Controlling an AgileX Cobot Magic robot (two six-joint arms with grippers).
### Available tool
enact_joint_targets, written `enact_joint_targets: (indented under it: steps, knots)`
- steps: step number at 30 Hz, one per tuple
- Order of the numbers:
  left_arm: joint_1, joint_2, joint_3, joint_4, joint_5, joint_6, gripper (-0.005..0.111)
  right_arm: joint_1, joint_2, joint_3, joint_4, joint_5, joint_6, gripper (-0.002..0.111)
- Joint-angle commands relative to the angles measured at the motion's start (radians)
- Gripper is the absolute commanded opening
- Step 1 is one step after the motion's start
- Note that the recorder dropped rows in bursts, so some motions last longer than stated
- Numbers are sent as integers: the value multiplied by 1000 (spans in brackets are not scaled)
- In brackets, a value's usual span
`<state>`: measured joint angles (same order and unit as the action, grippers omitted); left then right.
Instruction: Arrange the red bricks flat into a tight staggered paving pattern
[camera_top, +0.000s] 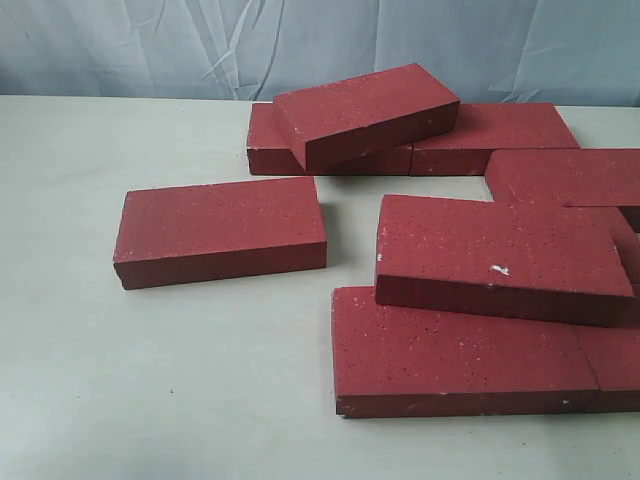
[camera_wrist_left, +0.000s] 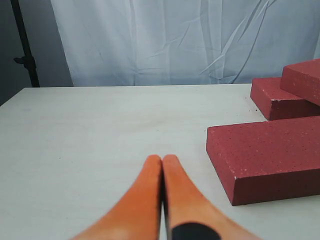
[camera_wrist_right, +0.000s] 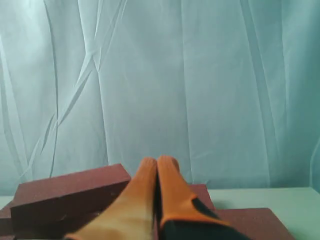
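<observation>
Red bricks (camera_top: 460, 360): you have them all on the pale desk (camera_top: 120, 400), loose and partly piled, not yet in one tight flat layer.
Lone brick (camera_top: 220, 230): flat on the desk at the left of the exterior view, set apart from the rest.
Tilted brick (camera_top: 365, 112): at the back, resting on top of two flat bricks laid end to end and turned at an angle to them.
Chipped brick (camera_top: 500, 255): lies over the back edge of the front bricks towards the right; the white chip (camera_top: 499, 269) shows on its top face.
Far brick (camera_top: 565, 175): flat behind the chipped one, cut off by the right edge of the exterior view.
Left gripper (camera_wrist_left: 162, 159): your orange fingers are pressed together with nothing between them, above bare desk; the lone brick (camera_wrist_left: 270, 160) is near but not touching.
Right gripper (camera_wrist_right: 157, 161): clenched and empty too, held above the pile and facing the pale cloth backdrop (camera_wrist_right: 200, 75); a dark-red brick (camera_wrist_right: 70, 192) sits just below the fingers.
Exterior view: you cannot see either gripper there.
</observation>
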<state>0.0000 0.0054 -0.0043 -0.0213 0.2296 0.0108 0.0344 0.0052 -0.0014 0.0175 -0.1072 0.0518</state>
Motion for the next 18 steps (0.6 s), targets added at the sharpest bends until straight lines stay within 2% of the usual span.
enact_joint_targets:
  steps: [1,8,18]
  knots:
    - [1,-5,4,3,-14,0,0,-4,-5,1,0,-70,-6,-1]
    - [1,-5,4,3,-14,0,0,-4,-5,1,0,-91,-6,-1]
    - [1,-5,4,3,-14,0,0,-4,-5,1,0,-245,-79,-1]
